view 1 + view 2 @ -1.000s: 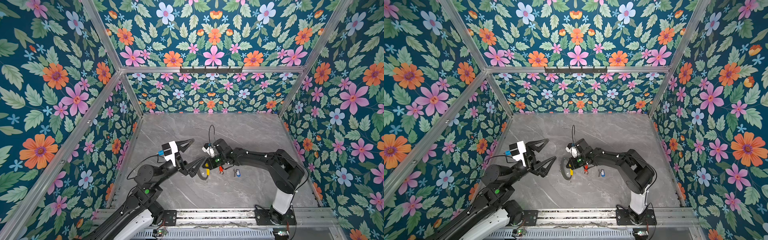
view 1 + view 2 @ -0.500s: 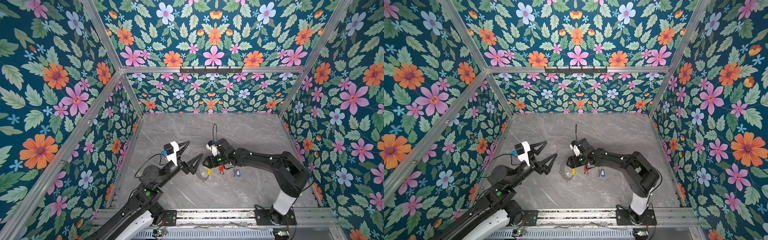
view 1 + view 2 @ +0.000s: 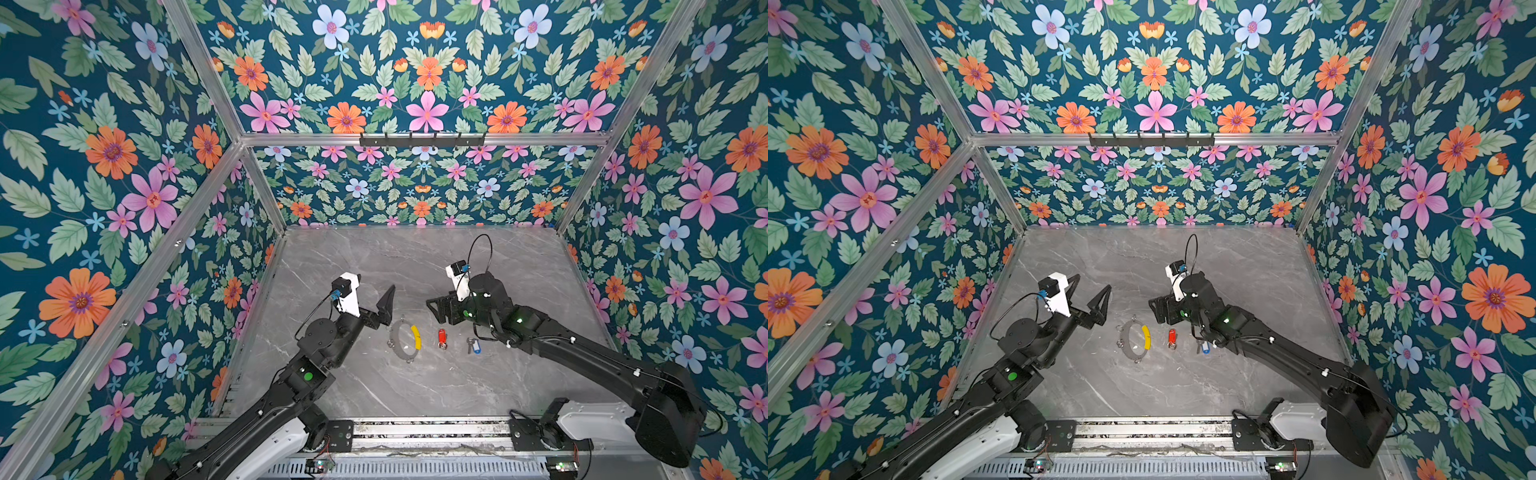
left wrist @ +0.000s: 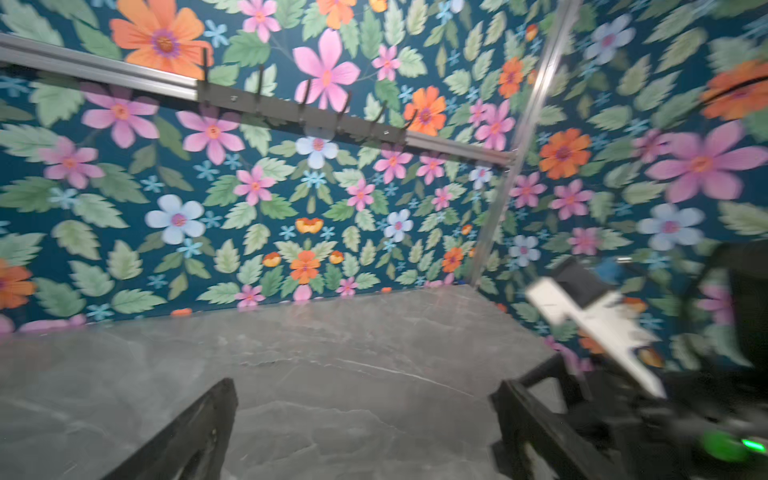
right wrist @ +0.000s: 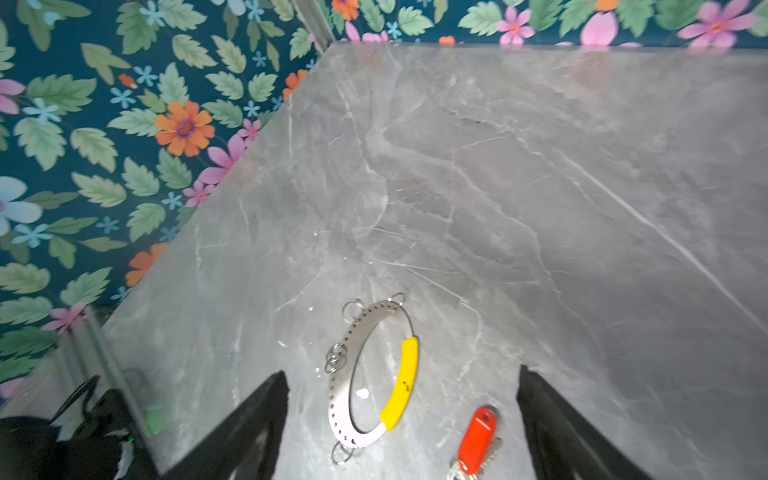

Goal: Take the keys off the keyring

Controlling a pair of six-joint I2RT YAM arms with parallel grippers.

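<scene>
Two keys [image 3: 441, 337] lie on your counter [image 3: 415, 266] beside the keyring [image 3: 405, 341]; your left gripper [image 3: 1091, 286] and right gripper [image 3: 435, 310] hold jaws spread, empty.

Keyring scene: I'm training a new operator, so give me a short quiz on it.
1. True or false: the red-tagged key is attached to the keyring.
2. The right gripper is: A open, B shut on the keyring, C shut on a key.
3. In both top views, what lies between the keyring and the blue-tagged key?
Key: 1 false; 2 A; 3 the red-tagged key.
</scene>
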